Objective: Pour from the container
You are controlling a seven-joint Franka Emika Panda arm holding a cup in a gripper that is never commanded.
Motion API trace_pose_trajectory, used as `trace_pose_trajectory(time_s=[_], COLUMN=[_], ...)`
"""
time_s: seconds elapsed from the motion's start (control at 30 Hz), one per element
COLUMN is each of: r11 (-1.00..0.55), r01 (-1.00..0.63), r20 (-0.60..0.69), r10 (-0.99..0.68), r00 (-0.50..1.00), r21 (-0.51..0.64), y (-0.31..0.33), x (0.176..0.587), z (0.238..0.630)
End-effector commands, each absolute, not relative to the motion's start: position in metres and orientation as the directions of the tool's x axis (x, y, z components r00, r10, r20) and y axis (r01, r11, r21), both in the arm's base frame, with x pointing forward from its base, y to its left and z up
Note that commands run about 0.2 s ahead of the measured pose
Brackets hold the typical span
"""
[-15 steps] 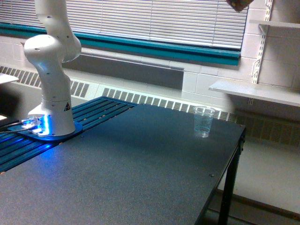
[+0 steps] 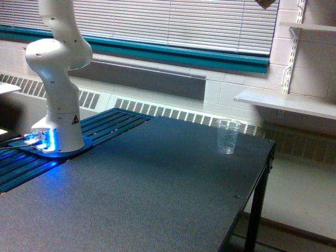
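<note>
At the very top edge of the exterior view, a small brownish tip [image 2: 266,3] pokes into the frame; it looks like the bottom of the container, with the rest cut off above. My gripper is out of view above the frame. My white arm's base and lower links [image 2: 56,79] stand at the exterior view's left. A ridged clear cup [image 2: 228,136] stands upright on the dark table [image 2: 157,189], well below the brownish tip and a little to its left.
The table's right edge [image 2: 265,173] drops off beside the ridged cup. A white shelf [image 2: 286,102] and wall brackets are at the right. Window blinds and a radiator grille run along the back wall. Blue light glows at the arm's base plate [image 2: 44,142].
The brownish tip at the top edge has risen, so less of it shows now. The ridged cup and the arm's base have not moved.
</note>
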State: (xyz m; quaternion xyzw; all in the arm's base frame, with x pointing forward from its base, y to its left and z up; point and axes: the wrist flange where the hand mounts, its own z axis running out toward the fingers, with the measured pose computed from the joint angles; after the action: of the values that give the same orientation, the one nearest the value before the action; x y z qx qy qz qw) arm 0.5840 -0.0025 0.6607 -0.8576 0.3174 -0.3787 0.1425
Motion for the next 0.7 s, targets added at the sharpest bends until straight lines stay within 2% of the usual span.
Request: trace_pose_trajectory(time_s=[0.03, 0.7], r11=[-0.787, -0.901], r01=[-0.379, -0.161], r20=[0.583, 0.576], r10=[-0.615, -0.386], r00=[0.53, 0.721], r21=[-0.486, -0.403], y=[0.015, 0.119], x=[0.577, 0.556], z=[0.657, 0.585])
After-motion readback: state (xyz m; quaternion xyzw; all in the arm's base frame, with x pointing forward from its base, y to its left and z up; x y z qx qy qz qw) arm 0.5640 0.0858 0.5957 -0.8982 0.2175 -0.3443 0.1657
